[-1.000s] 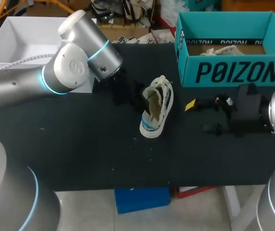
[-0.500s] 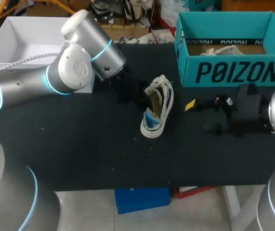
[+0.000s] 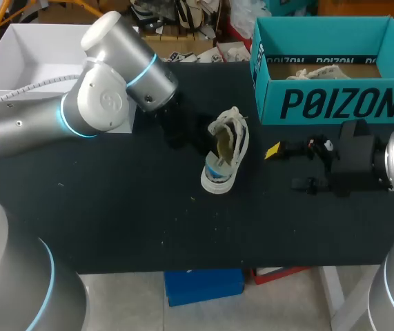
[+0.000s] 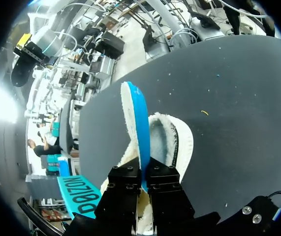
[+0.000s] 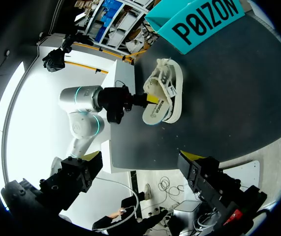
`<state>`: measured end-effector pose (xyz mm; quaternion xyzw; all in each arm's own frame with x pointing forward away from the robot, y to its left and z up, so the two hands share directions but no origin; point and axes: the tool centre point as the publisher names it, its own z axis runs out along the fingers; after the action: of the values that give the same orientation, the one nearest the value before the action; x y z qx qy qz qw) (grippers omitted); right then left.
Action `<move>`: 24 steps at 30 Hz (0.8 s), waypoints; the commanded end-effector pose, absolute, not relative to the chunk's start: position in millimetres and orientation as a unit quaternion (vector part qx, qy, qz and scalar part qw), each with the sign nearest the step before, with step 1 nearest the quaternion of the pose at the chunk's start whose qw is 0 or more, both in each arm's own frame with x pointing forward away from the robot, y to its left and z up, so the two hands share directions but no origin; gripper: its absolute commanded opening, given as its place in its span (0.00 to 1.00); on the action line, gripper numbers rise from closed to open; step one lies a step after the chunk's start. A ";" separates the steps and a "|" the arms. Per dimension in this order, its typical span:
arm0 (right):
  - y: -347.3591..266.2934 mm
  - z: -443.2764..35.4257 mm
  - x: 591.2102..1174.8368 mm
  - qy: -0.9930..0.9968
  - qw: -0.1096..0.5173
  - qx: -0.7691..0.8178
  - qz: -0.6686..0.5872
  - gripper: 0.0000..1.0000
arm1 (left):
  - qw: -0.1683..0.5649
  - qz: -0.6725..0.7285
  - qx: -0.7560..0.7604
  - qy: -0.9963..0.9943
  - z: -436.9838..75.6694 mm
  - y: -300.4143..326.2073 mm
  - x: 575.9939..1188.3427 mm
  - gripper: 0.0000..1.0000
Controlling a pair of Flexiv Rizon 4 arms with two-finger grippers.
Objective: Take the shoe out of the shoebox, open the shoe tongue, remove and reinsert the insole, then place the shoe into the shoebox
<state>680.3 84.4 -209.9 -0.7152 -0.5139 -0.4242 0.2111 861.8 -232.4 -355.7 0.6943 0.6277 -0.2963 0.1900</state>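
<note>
A white lace-up shoe stands on the black table, left of the teal shoebox. My left gripper sits at the shoe's left side, shut on the insole, which sticks up out of the shoe's opening. In the left wrist view the black fingers pinch the blue-edged insole above the fleecy lining. My right gripper hangs open to the right of the shoe with nothing in it. The right wrist view shows its yellow-tipped fingers wide apart, the shoe well ahead.
A white open box stands at the table's back left, behind my left arm. The teal shoebox holds another white shoe at the back right. The table's front half lies bare.
My left arm's wrist has shifted slightly, and the insole has tilted a little in the shoe's opening. My right arm has stayed still.
</note>
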 end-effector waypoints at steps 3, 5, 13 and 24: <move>82.7 -209.0 678.5 -0.514 0.212 -0.715 -0.425 1.00 | 0.231 -0.274 0.693 0.626 -347.2 -223.0 844.0 0.00; 82.7 -209.0 678.5 -0.514 0.212 -0.715 -0.425 1.00 | 0.230 -0.269 0.697 0.624 -350.6 -224.5 842.6 0.00; 82.7 -209.0 678.5 -0.514 0.212 -0.715 -0.425 1.00 | 0.240 -0.255 0.697 0.625 -367.2 -228.9 854.0 0.00; 82.7 -209.0 678.5 -0.514 0.212 -0.715 -0.425 1.00 | 0.291 -0.259 0.677 0.625 -364.5 -239.7 879.7 0.00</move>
<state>680.3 84.4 -209.9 -0.7152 -0.5139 -0.4242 0.2111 874.2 -235.2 -357.3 0.6779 0.6266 -0.2573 0.2857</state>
